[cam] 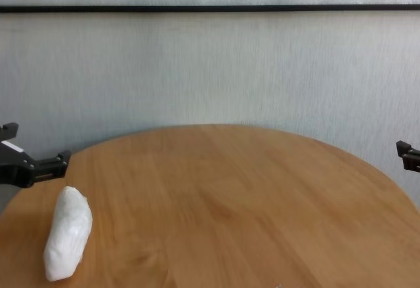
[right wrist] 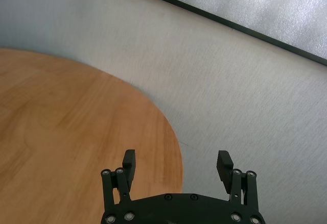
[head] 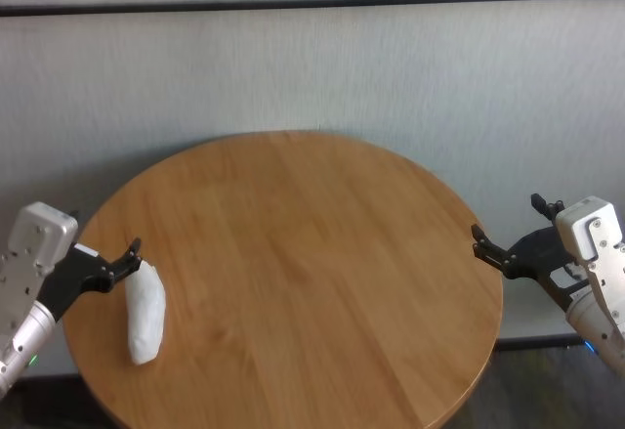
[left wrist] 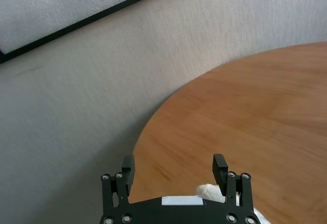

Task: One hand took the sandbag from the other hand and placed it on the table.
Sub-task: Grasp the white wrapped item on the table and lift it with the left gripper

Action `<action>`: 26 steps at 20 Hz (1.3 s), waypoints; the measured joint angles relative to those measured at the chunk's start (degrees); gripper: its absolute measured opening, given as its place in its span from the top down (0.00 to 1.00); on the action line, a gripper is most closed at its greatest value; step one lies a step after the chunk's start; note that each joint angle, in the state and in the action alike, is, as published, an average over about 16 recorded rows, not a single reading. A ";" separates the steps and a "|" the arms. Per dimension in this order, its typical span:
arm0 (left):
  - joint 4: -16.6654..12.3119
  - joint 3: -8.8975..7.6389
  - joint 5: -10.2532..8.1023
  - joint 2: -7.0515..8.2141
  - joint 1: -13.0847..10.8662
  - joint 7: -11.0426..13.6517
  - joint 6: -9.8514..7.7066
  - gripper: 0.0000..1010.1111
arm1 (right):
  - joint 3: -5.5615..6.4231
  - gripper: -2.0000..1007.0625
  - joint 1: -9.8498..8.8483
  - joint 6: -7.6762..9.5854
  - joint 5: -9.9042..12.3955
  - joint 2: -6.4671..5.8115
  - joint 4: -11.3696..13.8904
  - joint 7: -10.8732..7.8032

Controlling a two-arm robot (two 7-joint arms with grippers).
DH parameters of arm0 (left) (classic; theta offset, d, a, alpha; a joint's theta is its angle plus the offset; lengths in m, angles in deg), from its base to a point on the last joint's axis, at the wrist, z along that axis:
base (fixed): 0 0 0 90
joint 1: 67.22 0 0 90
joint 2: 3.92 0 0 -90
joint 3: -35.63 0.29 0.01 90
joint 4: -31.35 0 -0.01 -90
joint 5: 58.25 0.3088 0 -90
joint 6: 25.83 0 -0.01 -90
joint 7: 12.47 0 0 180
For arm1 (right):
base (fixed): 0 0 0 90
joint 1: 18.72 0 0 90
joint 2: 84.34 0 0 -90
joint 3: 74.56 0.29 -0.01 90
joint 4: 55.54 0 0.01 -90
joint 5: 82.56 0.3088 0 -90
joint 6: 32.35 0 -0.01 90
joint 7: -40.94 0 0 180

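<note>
The white lumpy sandbag (head: 145, 314) lies on the round wooden table (head: 312, 243) near its left edge, also seen in the chest view (cam: 67, 233). My left gripper (head: 104, 232), the green-lit one, hovers open just beyond the sandbag's far end and holds nothing. In the left wrist view its fingers (left wrist: 173, 162) stand wide apart, and only the tip of the sandbag (left wrist: 209, 191) shows below them. My right gripper (head: 507, 217), the blue-lit one, is open and empty off the table's right edge; the right wrist view (right wrist: 177, 157) shows the same.
A pale grey wall (head: 312, 67) with a dark horizontal strip stands close behind the table. The table edge curves off on both sides, with my left gripper reaching in over it and my right one just outside it.
</note>
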 joint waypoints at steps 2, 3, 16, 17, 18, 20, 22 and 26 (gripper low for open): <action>-0.96 -0.77 -1.53 -0.01 -0.49 0.70 -1.55 0.01 | 0.00 0.01 0.00 0.00 0.00 0.00 0.00 0.00; -1.50 -1.21 -2.43 -0.04 -0.76 1.05 -2.49 0.01 | 0.00 0.01 0.00 0.00 0.00 0.00 0.00 0.00; -10.62 -7.24 -14.56 -1.44 -4.54 4.25 -18.07 0.01 | 0.00 0.01 0.00 0.00 0.00 0.00 0.00 0.00; -11.30 -7.52 -15.07 -1.62 -4.74 4.13 -19.19 0.01 | 0.00 0.01 0.00 0.00 0.00 0.00 0.00 0.00; -11.98 -7.76 -15.44 -1.79 -4.92 3.97 -20.23 0.01 | 0.00 0.01 0.00 0.00 0.00 0.00 0.00 0.00; -13.29 -8.14 -16.02 -2.13 -5.25 3.51 -22.29 0.01 | 0.00 0.01 0.00 0.00 0.00 0.00 0.00 0.00; -14.53 -8.43 -16.42 -2.50 -5.52 2.69 -24.50 0.01 | 0.00 0.01 0.00 0.00 0.00 0.00 0.00 0.00; -16.84 -8.86 -16.88 -3.45 -5.96 0.28 -29.56 0.01 | 0.00 0.01 0.00 0.00 0.00 0.00 0.00 0.00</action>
